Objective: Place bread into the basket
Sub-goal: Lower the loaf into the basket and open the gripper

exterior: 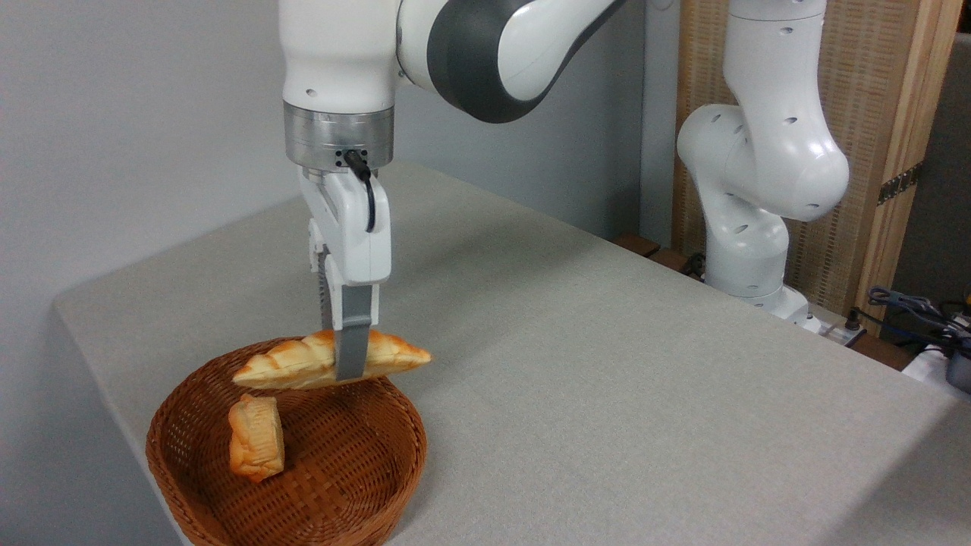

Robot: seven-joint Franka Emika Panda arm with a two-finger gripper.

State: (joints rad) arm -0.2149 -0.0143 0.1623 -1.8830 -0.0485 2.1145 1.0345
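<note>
Bread lifted and held over the basket, not yet set down.

Nearest, at the near left corner of the desk [607,394]: the round wicker basket [379,485], already holding a small pale pastry chunk [256,446] on its left side. Just above the far rim: the long braided bread [292,365], level, clear of the weave, its right tip reaching out past the rim. Clamped around the loaf's middle: the fingers [350,356], pointing straight down. Farther back and right: the arm's white base [747,227]. Pick-up and carry apparently done; left to do, by the look of it: lowering and letting go, perhaps after a nudge nearer so the loaf lands inside.
</note>
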